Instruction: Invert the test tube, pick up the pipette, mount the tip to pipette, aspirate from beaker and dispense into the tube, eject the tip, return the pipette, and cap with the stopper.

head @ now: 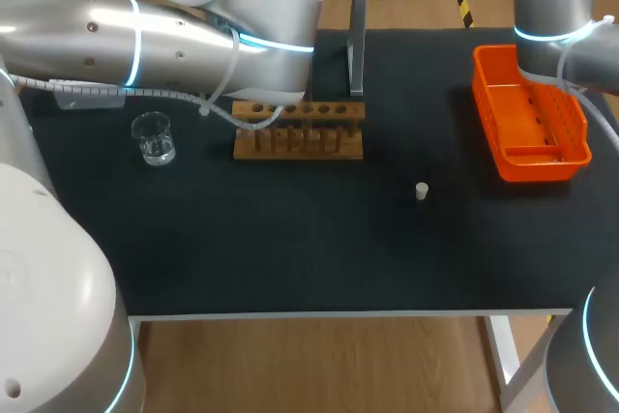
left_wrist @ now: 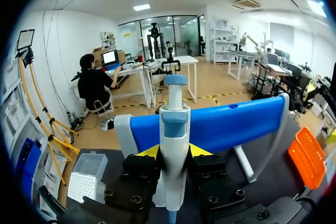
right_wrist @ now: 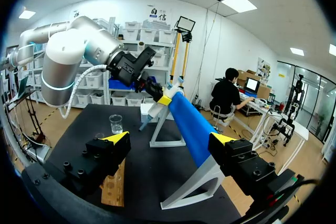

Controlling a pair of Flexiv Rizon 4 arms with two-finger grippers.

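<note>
Over the black table mat, the white-and-blue plastic pipette was clamped at its blue stand by the left gripper, the right gripper spread wide, empty; letting go was judged next.

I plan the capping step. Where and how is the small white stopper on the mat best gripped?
Grip the stopper by its round sides, coming straight down from above: it seems to stand upright and alone on the black mat, with free room on every side.
</note>
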